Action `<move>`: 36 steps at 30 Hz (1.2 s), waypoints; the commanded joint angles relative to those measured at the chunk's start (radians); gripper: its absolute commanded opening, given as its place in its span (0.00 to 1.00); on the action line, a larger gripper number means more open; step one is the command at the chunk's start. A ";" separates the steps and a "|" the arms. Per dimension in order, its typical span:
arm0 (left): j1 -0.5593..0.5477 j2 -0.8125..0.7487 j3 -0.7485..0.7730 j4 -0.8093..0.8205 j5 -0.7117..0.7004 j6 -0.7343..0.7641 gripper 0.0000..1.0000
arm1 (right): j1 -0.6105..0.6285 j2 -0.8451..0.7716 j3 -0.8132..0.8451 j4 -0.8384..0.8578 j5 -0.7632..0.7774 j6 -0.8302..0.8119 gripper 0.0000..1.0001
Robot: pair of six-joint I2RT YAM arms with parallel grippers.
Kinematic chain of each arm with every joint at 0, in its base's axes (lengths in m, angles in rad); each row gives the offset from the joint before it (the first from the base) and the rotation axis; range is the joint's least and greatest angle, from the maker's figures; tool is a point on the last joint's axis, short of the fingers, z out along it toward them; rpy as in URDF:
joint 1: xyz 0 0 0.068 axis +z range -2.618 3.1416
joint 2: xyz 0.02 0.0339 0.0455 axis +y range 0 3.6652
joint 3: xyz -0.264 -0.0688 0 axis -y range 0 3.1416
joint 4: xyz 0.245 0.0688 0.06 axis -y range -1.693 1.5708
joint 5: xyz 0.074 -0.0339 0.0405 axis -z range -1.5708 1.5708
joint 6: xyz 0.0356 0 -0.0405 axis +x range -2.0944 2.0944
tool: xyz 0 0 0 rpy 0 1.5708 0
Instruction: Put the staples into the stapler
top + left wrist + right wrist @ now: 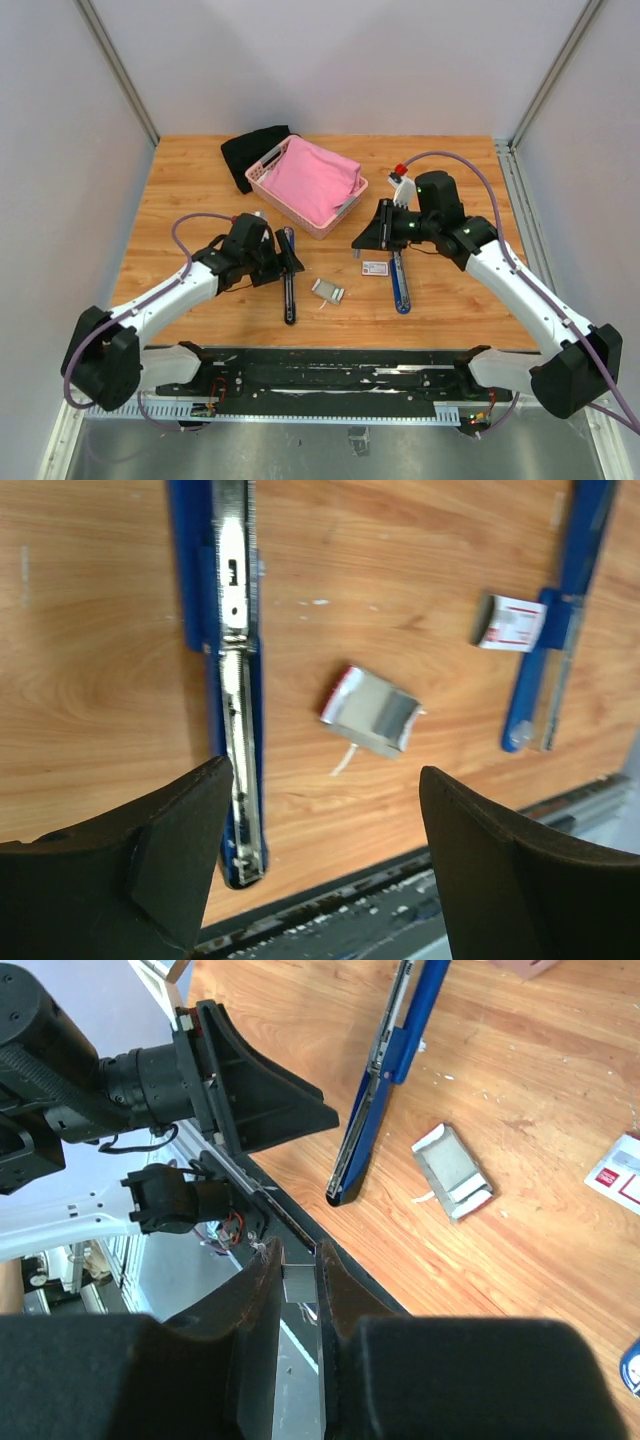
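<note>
The stapler (289, 288) lies open on the wood table, its silver magazine channel facing up in the left wrist view (235, 690). A second blue stapler part (400, 283) lies to its right. My right gripper (358, 243) hovers above the table between them, shut on the staples (299, 1284), a small silvery block between its fingers. The white carton with red print (375, 268) lies beside the second part. A grey inner tray (328, 291) lies open between the two parts. My left gripper (325, 780) is open and empty, above the stapler's middle.
A pink basket (262, 172) holding pink cloth stands at the back centre, with a black cloth (250, 150) behind it. The black rail (330, 375) runs along the table's near edge. The left gripper also shows in the right wrist view (255, 1100).
</note>
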 commanded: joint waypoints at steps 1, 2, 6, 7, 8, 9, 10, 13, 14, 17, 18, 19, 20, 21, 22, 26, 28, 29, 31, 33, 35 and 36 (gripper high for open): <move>0.006 0.088 -0.010 0.040 -0.133 0.055 0.80 | 0.029 0.000 -0.001 -0.077 0.068 -0.036 0.07; 0.006 0.118 -0.005 0.055 -0.142 0.064 0.80 | 0.030 0.000 0.001 -0.082 0.072 -0.039 0.07; 0.006 0.250 0.059 0.067 -0.255 0.111 0.79 | 0.032 -0.010 -0.003 -0.099 0.088 -0.043 0.07; 0.006 0.282 0.080 0.067 -0.284 0.127 0.78 | 0.033 -0.013 -0.008 -0.101 0.092 -0.043 0.07; 0.006 0.313 0.101 0.071 -0.309 0.140 0.77 | 0.034 -0.018 -0.012 -0.101 0.093 -0.043 0.07; 0.007 0.344 0.124 0.077 -0.329 0.153 0.76 | 0.034 -0.022 -0.016 -0.101 0.094 -0.043 0.07; 0.008 0.372 0.153 0.085 -0.344 0.165 0.73 | 0.034 -0.028 -0.021 -0.102 0.095 -0.044 0.07; 0.021 0.459 0.222 0.096 -0.374 0.192 0.70 | 0.035 -0.044 -0.033 -0.103 0.103 -0.042 0.07; 0.028 0.485 0.243 0.101 -0.374 0.202 0.69 | 0.035 -0.051 -0.036 -0.106 0.107 -0.041 0.07; 0.041 0.556 0.304 0.111 -0.378 0.224 0.59 | 0.037 -0.072 -0.048 -0.115 0.122 -0.042 0.07; 0.043 0.578 0.326 0.106 -0.377 0.231 0.55 | 0.037 -0.077 -0.050 -0.118 0.125 -0.040 0.07; 0.042 0.600 0.348 0.097 -0.377 0.236 0.51 | 0.036 -0.084 -0.054 -0.121 0.130 -0.041 0.07; 0.043 0.615 0.366 0.089 -0.375 0.239 0.47 | 0.037 -0.091 -0.057 -0.122 0.133 -0.040 0.07; 0.043 0.625 0.378 0.084 -0.375 0.238 0.42 | 0.037 -0.096 -0.059 -0.124 0.137 -0.040 0.07; 0.043 0.631 0.385 0.079 -0.376 0.236 0.36 | 0.037 -0.102 -0.062 -0.127 0.142 -0.040 0.07; 0.043 0.635 0.398 0.054 -0.395 0.217 0.15 | 0.037 -0.116 -0.070 -0.128 0.153 -0.042 0.07; 0.043 0.637 0.405 0.027 -0.400 0.201 0.07 | 0.037 -0.117 -0.071 -0.128 0.152 -0.047 0.07; 0.043 0.633 0.405 0.013 -0.400 0.189 0.04 | 0.036 -0.116 -0.070 -0.127 0.152 -0.052 0.07; 0.043 0.619 0.393 -0.011 -0.395 0.150 0.00 | 0.037 -0.113 -0.068 -0.127 0.151 -0.064 0.08; 0.043 0.596 0.376 -0.047 -0.396 0.101 0.00 | 0.038 -0.107 -0.066 -0.128 0.154 -0.079 0.07; 0.043 0.563 0.342 -0.068 -0.383 0.056 0.00 | 0.041 -0.101 -0.063 -0.131 0.163 -0.096 0.08; 0.042 0.544 0.320 -0.075 -0.370 0.030 0.00 | 0.045 -0.095 -0.055 -0.136 0.172 -0.106 0.08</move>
